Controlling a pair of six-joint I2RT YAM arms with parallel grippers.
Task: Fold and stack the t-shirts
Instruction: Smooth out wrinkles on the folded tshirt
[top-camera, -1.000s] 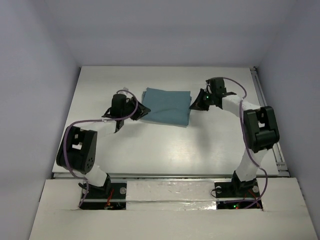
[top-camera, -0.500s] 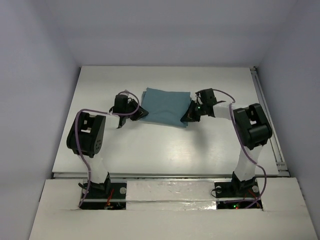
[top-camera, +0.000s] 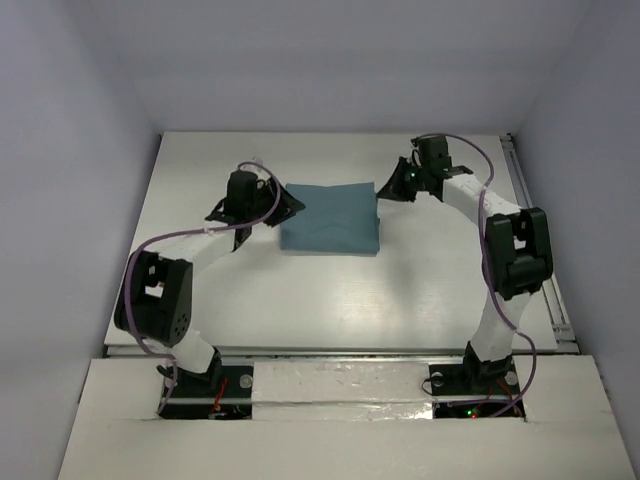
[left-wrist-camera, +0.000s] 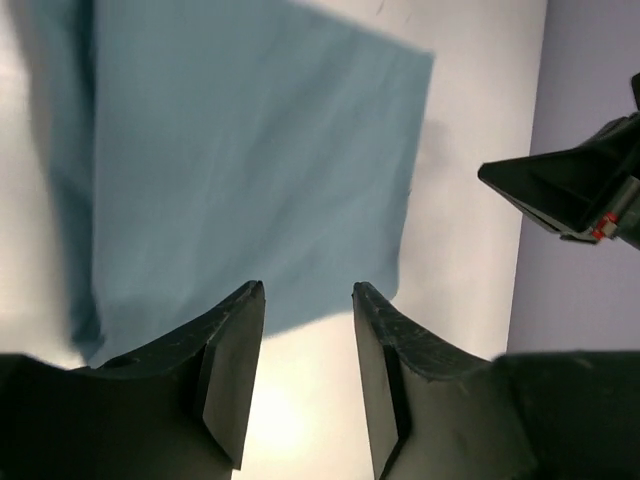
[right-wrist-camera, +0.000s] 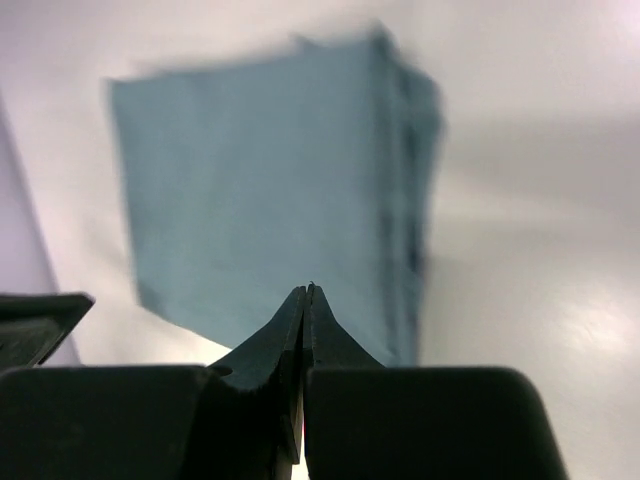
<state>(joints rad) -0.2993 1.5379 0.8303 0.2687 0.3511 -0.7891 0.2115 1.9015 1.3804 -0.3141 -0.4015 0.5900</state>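
Observation:
The teal-blue t-shirt (top-camera: 330, 218) lies folded into a flat rectangle on the white table (top-camera: 330, 300), far of centre. My left gripper (top-camera: 289, 205) is at the shirt's left edge, open and empty. In the left wrist view its fingertips (left-wrist-camera: 308, 290) hover over the edge of the shirt (left-wrist-camera: 250, 170). My right gripper (top-camera: 384, 190) is at the shirt's far right corner, shut and holding nothing. In the right wrist view its tip (right-wrist-camera: 308, 289) is above the shirt (right-wrist-camera: 270, 190), whose layered edges show at the right.
White walls enclose the table on three sides. A metal rail (top-camera: 535, 240) runs along the table's right edge. The right gripper (left-wrist-camera: 570, 190) shows in the left wrist view, and the left gripper (right-wrist-camera: 40, 320) shows in the right wrist view.
Both grippers have moved from the shirt's near corners up toward its far side. The shirt now lies squarer and slightly nearer than a second ago.

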